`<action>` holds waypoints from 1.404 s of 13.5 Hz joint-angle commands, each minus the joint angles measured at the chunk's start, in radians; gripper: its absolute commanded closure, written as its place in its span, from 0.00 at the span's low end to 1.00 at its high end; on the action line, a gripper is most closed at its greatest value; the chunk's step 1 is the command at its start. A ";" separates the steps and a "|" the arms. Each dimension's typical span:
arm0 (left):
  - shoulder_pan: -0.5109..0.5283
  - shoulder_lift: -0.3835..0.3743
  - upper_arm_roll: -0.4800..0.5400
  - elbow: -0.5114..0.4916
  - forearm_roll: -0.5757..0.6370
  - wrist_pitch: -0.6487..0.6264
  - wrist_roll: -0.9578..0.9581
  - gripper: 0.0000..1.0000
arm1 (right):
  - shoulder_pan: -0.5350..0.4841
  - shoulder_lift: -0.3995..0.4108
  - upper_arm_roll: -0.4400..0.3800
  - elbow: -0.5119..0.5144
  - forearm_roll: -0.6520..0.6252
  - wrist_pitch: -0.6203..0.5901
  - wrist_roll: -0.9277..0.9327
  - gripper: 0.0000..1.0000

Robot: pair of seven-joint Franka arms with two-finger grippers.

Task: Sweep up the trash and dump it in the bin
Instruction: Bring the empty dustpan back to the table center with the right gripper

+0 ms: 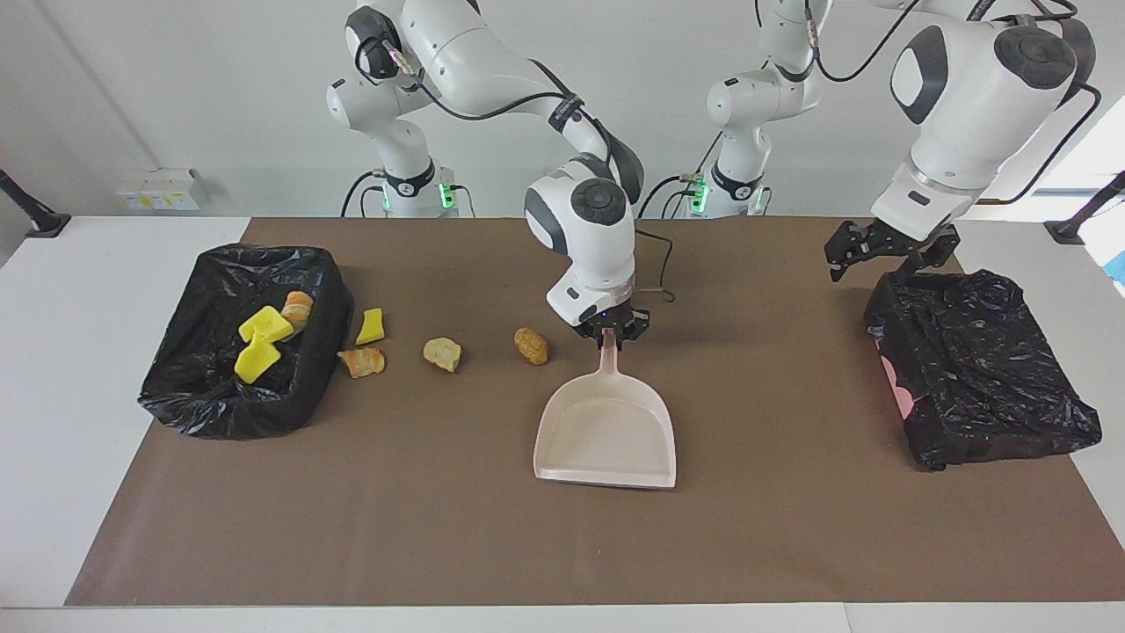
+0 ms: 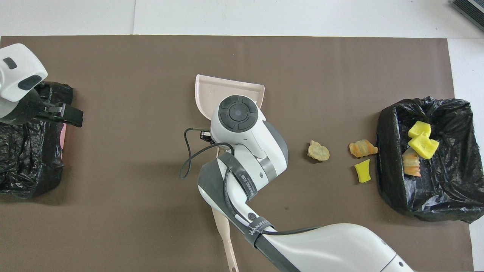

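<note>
Trash in the bin: three lumps lie in the black bin (image 1: 237,343) at the right arm's end of the desk (image 1: 439,527). Two are bright yellow (image 1: 264,326) and one is tan-orange (image 1: 298,307).
Trash not yet in: four lumps lie loose on the brown mat. A small yellow wedge (image 1: 370,326) and an orange crust (image 1: 362,361) lie just beside the bin. A pale bread bit (image 1: 442,353) and a round tan lump (image 1: 531,345) lie farther toward the middle.
How the trash will handle: I think the lumps are light and soft, like sponge and bread. They should slide or roll at a gentle push, and the round one may roll away.
Where to take hold: I would not pinch the lumps. The brush handle (image 2: 223,234) and the dustpan (image 1: 608,431) handle are the best places to hold, and then push the lumps in low.
Right tool (image 1: 610,335): it is at the top of the dustpan handle. I cannot tell if it grips the handle or is letting go.
Dustpan: it is tilted, with its handle up off the mat and its wide mouth away from the robots.
Left tool (image 1: 883,251): it waits over the second black bag (image 1: 976,369), with its fingers wide apart and nothing in them.
</note>
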 commanded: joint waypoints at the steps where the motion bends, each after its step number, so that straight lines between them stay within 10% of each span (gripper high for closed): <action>1: 0.005 -0.008 -0.003 0.002 0.017 -0.006 0.004 0.00 | -0.004 0.003 0.002 0.022 0.002 -0.008 -0.005 0.00; 5: 0.005 -0.008 -0.003 0.002 0.017 -0.006 0.004 0.00 | 0.001 -0.072 0.004 -0.003 0.002 -0.029 -0.006 0.00; 19: -0.145 0.017 -0.011 -0.120 -0.073 0.265 -0.148 0.00 | 0.175 -0.488 0.027 -0.645 0.034 0.114 -0.175 0.00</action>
